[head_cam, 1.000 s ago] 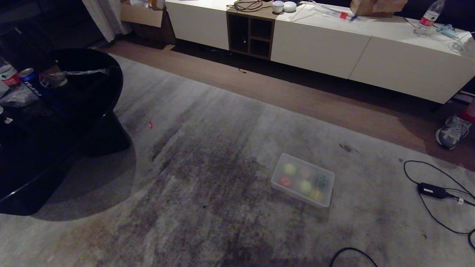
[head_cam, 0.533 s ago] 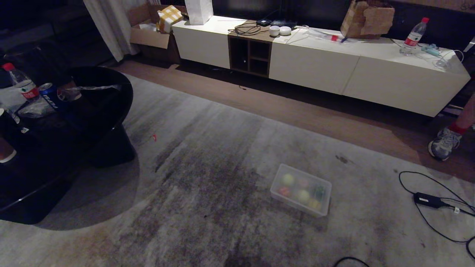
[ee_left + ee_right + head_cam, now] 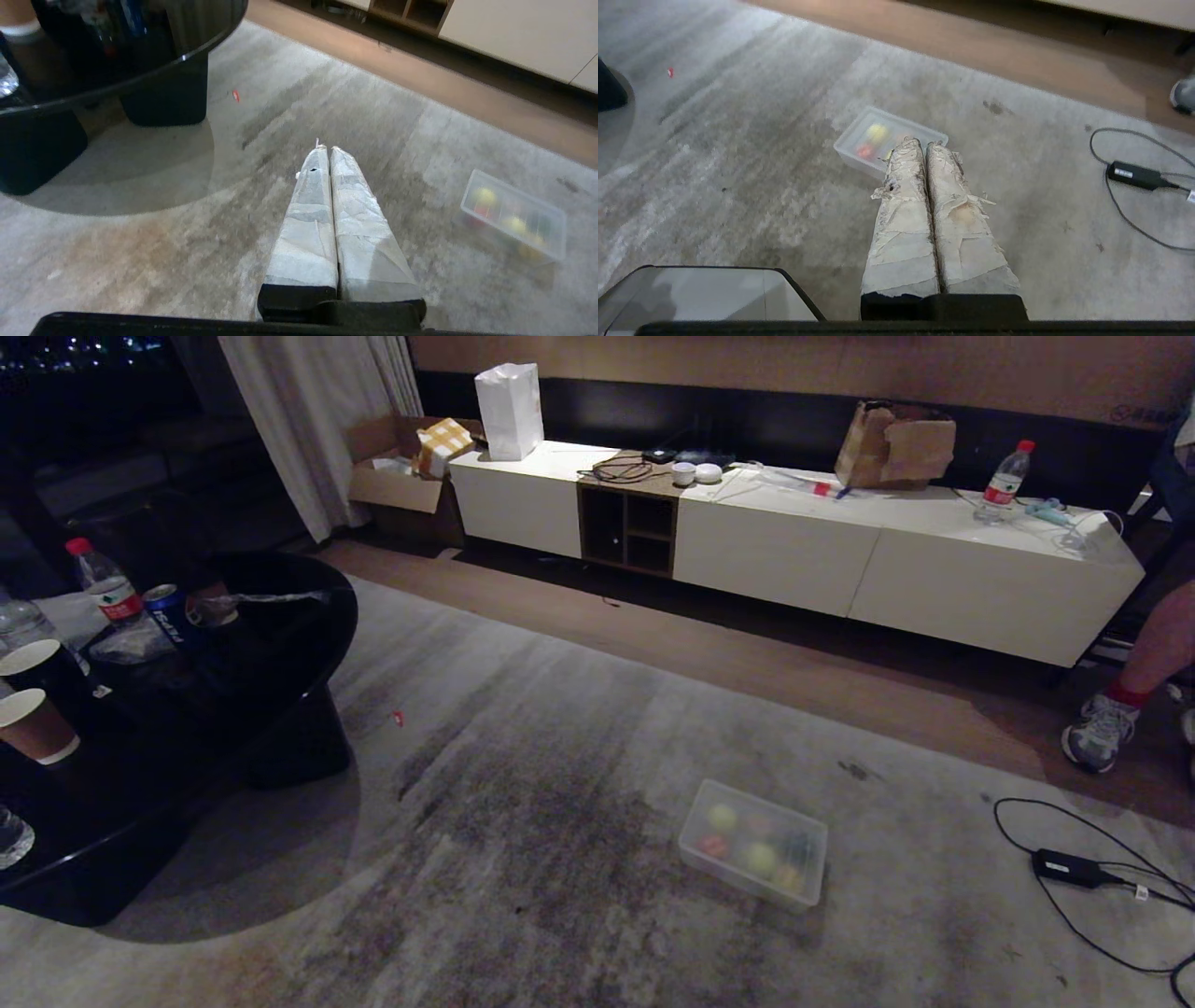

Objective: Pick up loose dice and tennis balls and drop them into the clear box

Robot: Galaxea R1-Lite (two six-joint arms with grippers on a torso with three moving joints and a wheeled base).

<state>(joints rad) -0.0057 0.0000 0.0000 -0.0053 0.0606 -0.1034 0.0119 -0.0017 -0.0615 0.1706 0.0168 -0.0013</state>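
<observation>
The left hand (image 3: 329,151) hangs above the rug (image 3: 560,784) with its two tape-wrapped fingers (image 3: 308,219) pressed together and nothing between them; the clear box (image 3: 514,217) lies well off to one side of it. The right hand (image 3: 924,144) is likewise closed and empty, its tips lined up with the clear box (image 3: 859,140) on the floor beyond.

Over the last second the whole head view has tilted upward: the clear box (image 3: 752,842) sits lower in the picture, and more of the long white cabinet (image 3: 803,546), curtain (image 3: 308,420) and paper bag (image 3: 509,411) shows beyond it. That is the camera rising, not the things shifting. With both hands shut and no loose piece visible around the box, the collecting looks finished and the robot appears to be straightening up.

Inside the box, round yellow-green tennis balls (image 3: 722,817) and a round red item (image 3: 714,846) show blurred through frosted, low plastic walls. The rug is short-piled, grey and streaky. To the box's left stands a glossy black round worktop (image 3: 280,644).
</observation>
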